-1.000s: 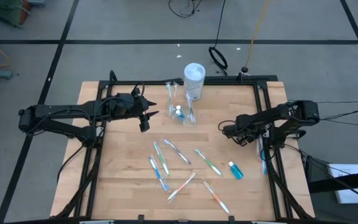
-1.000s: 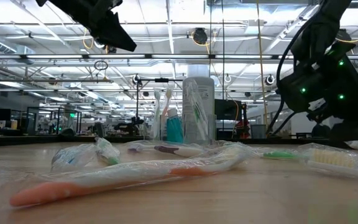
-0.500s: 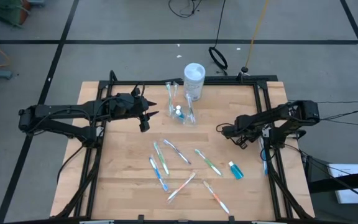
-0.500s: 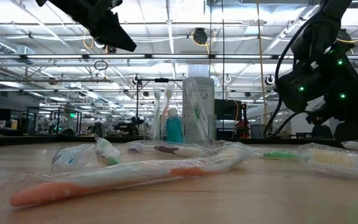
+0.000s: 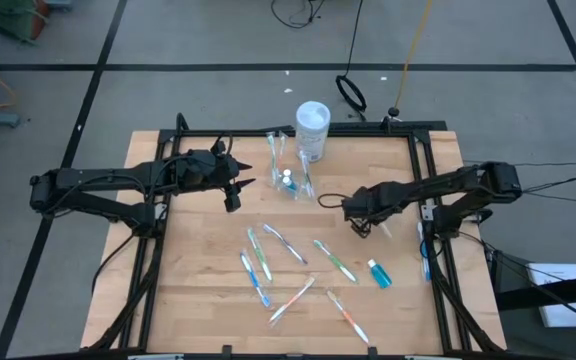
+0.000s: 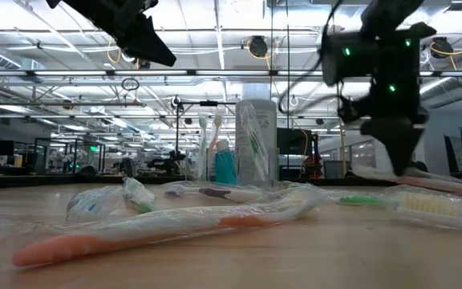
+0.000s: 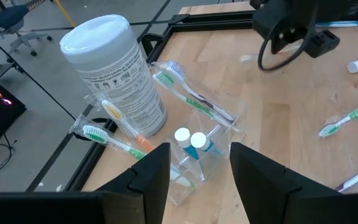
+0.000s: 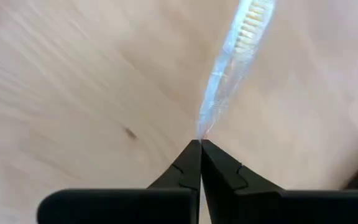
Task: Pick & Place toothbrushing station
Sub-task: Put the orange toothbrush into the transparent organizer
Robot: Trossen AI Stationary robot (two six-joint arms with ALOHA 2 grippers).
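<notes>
Wooden tabletop is carrying a scatter of wrapped toothbrushes around its 6 o'clock half, with the white-capped container standing at 12 o'clock. Just beside that container, toward the centre, the toothbrushing station is standing upright, a clear holder already containing toothbrushes and small tubes. The left gripper is hovering above the table at 10 o'clock of centre, its fingers spread and holding nothing, looking down on the station. The right gripper is reaching in from 3 o'clock; within the last second it has advanced from the table's right edge toward the centre and its fingers have gone from partly open to fully closed. In the right wrist view the closed tips are pinching the end of a clear-wrapped toothbrush, which is trailing away from them. This suggests one more brush has just been picked up, with delivery to the station at 11 o'clock of the gripper as the likely next move.
</notes>
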